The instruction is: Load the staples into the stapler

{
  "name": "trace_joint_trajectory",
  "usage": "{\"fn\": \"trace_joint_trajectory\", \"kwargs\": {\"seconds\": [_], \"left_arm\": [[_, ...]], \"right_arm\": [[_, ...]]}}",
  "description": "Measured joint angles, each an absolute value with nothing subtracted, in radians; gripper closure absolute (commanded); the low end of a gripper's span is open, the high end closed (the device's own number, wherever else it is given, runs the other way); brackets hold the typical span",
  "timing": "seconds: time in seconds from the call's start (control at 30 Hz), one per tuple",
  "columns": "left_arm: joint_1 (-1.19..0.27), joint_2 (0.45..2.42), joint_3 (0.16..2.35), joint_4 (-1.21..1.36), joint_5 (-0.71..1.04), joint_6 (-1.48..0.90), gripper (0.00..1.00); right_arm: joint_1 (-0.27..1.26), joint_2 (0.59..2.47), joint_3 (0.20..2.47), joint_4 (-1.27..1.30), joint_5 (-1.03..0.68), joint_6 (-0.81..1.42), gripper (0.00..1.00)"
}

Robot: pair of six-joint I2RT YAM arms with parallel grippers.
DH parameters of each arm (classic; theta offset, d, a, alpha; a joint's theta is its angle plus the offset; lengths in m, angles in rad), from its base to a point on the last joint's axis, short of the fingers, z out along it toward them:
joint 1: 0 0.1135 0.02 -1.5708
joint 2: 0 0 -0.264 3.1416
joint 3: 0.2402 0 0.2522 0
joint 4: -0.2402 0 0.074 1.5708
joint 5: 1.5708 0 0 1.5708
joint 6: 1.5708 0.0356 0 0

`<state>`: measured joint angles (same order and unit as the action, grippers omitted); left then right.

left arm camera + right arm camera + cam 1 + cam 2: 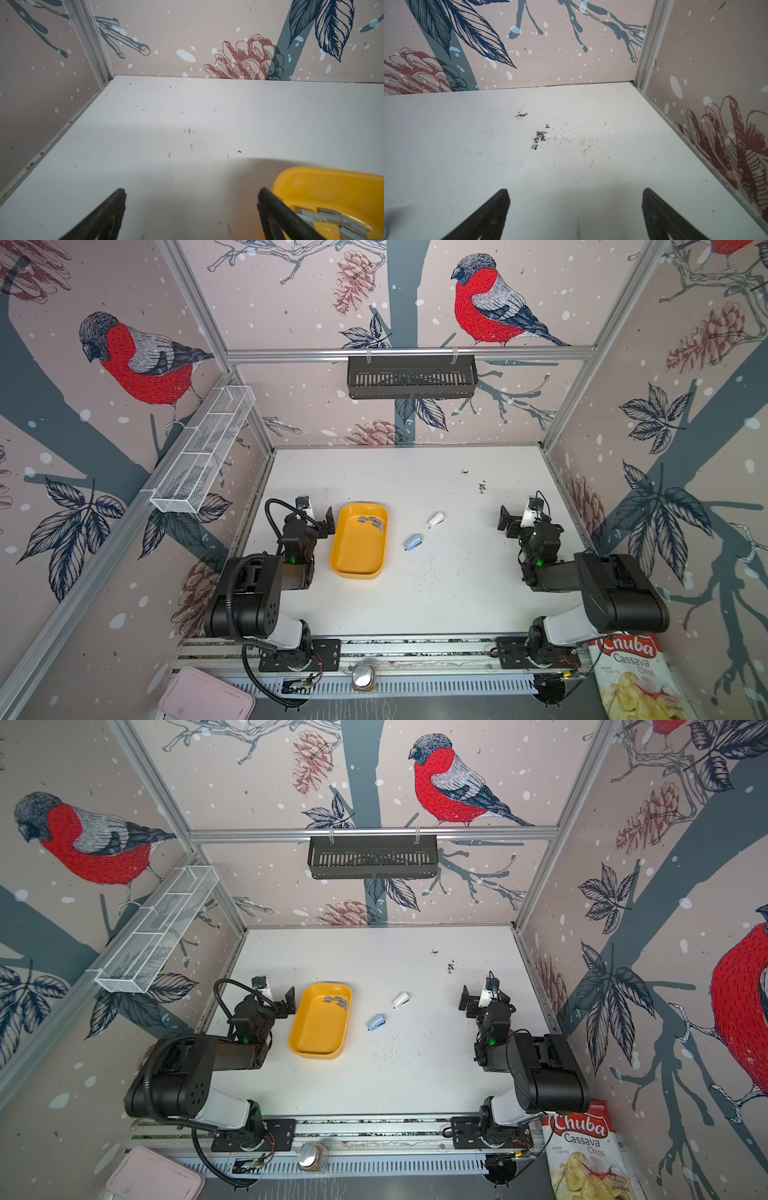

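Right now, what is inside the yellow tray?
A loose heap of staples, short silver-grey strips, lies at the far end of the yellow tray; the rest is bare. Anything beneath the heap is covered.

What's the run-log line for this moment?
phase: pre-grasp | left end effector: open, empty, beside yellow tray | right end effector: open, empty | staples: in yellow tray | blue stapler, white stapler: on table, untouched

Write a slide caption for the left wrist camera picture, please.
Open left gripper above the white table, beside a yellow plastic tray holding silver-grey metal staple strips.
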<state>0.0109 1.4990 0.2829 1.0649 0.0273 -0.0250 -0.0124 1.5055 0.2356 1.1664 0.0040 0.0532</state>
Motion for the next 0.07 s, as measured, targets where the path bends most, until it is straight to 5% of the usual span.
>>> {"fn": "trace_joint_trajectory", "kwargs": {"seconds": [0.07], "left_arm": [[0.011,1.499,0.283,1.065,0.027,-0.025,0.02]], "right_arm": [[-0.012,1.505,0.237,1.167,0.004,0.053,0.00]]}}
